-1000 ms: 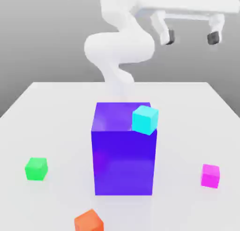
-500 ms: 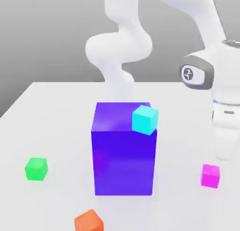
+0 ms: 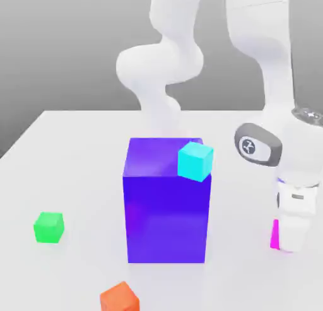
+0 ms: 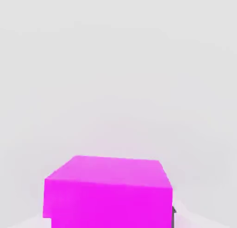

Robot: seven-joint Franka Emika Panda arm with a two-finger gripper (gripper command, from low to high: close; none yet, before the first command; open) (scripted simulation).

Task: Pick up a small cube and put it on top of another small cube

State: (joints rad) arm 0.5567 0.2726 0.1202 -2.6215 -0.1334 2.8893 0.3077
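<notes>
The small magenta cube (image 3: 274, 234) rests on the white table at the exterior view's right, mostly hidden behind my hand. My gripper (image 3: 291, 245) has come straight down over it. In the hand view the magenta cube (image 4: 109, 192) sits between the fingers, and a dark finger pad (image 4: 174, 216) presses against its side. The gripper is shut on this cube, which is still on the table. The small green cube (image 3: 48, 227) lies far off at the exterior view's left, apart from everything else.
A big blue-purple block (image 3: 166, 202) stands mid-table between the two small cubes, with a cyan cube (image 3: 195, 161) at its top corner. An orange cube (image 3: 119, 297) lies near the front edge. The white table (image 3: 76, 152) stretches around them.
The arm swung over from high above and came down on the magenta cube, now covering most of it. The fingers went from wide open to closed on the cube. No cube has moved.
</notes>
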